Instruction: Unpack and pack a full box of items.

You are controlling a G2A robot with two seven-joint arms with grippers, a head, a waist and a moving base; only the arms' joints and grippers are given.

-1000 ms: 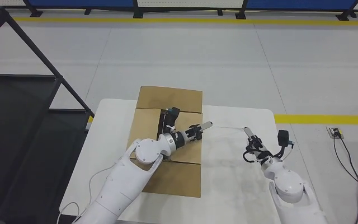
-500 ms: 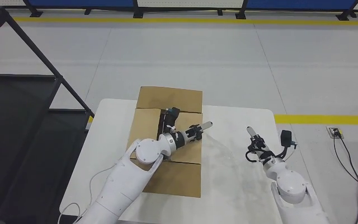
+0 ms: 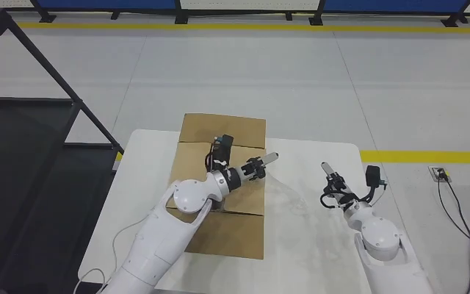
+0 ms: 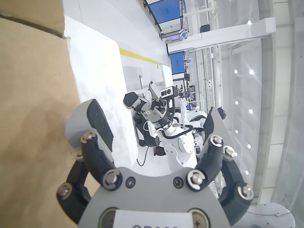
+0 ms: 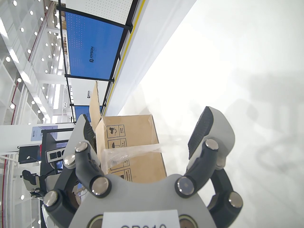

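The fingers [image 4: 99, 122] of the left gripper [image 3: 266, 159] stand apart with nothing between them, over the right edge of the open-flapped cardboard box [image 3: 224, 231] on the counter's [image 3: 308, 250] left part. The right gripper [image 5: 144, 131] also has its fingers spread and empty, above the counter's right side, well apart from the box.

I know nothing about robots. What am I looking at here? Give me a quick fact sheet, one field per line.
Surface: white table
Main item: brown cardboard box, outer flaps folded open, on the robot's left half of the table
Box contents: hidden
Left end effector: open, empty, over the box edge nearest the other arm
Right end effector: open, empty, over bare table, apart from the box
Extra: clear plastic film at the box's side
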